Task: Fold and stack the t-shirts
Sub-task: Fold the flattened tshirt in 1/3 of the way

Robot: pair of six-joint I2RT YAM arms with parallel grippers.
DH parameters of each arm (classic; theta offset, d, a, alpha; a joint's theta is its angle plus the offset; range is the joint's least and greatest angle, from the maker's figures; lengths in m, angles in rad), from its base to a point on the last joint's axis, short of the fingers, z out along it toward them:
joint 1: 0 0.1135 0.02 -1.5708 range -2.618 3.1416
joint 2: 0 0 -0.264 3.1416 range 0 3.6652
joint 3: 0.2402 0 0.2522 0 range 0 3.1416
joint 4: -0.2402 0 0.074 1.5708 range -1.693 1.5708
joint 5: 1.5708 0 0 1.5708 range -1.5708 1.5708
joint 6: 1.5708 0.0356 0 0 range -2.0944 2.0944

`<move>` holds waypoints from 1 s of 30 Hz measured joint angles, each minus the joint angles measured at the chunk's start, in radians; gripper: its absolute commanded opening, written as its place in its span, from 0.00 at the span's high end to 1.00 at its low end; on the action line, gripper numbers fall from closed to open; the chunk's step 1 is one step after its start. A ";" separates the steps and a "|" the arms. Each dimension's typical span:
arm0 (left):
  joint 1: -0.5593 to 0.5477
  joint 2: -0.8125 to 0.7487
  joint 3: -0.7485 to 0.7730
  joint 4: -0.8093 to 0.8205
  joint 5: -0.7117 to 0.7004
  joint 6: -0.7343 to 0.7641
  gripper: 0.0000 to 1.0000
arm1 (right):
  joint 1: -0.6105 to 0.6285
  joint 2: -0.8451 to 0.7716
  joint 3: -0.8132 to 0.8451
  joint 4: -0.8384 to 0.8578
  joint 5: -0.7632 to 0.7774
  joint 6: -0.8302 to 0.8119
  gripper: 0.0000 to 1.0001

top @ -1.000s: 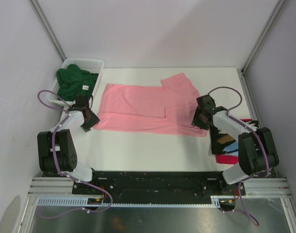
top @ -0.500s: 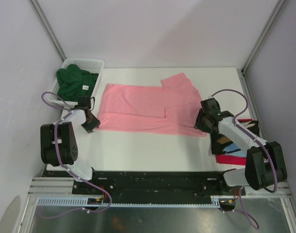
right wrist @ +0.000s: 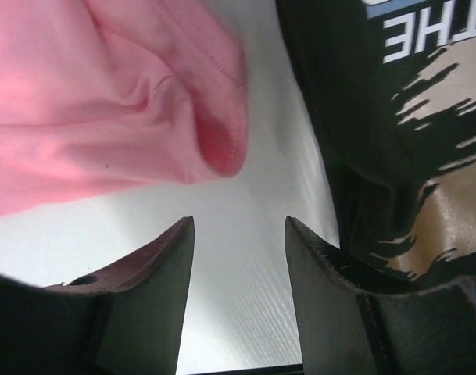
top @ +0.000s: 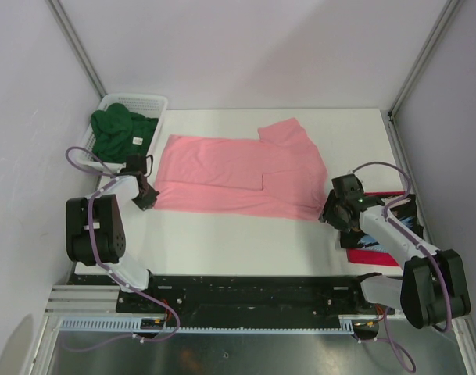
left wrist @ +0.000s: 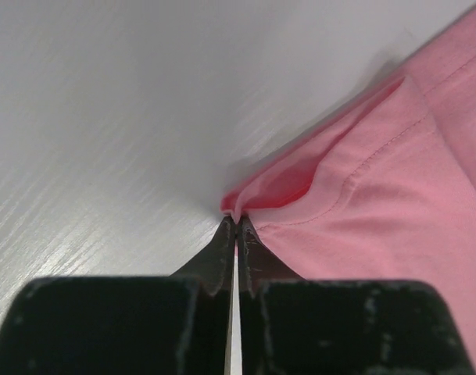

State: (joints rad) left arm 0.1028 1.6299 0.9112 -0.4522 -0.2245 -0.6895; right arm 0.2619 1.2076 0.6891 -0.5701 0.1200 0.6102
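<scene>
The pink t-shirt (top: 230,176) lay flat on the bench (top: 222,234). The left tool (left wrist: 236,225) pinched its corner. The right tool (right wrist: 239,234) stood spread and empty by the black t-shirt (right wrist: 394,156).
</scene>
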 measured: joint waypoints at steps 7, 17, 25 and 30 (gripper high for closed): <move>0.000 0.000 0.000 0.000 -0.020 -0.001 1.00 | -0.019 0.021 -0.005 0.053 0.007 0.014 0.46; 0.000 -0.001 0.000 -0.001 -0.027 -0.001 1.00 | -0.021 0.167 -0.005 0.157 0.007 0.027 0.58; 0.000 -0.004 0.000 -0.006 -0.032 0.000 1.00 | -0.024 0.208 -0.001 0.202 0.006 0.044 0.99; 0.000 -0.059 -0.036 -0.025 -0.049 0.001 1.00 | -0.040 0.161 -0.001 0.129 -0.002 0.053 1.00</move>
State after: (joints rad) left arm 0.1028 1.5707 0.8749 -0.4774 -0.2733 -0.6888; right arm 0.2218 1.3685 0.6880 -0.4412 0.1184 0.6628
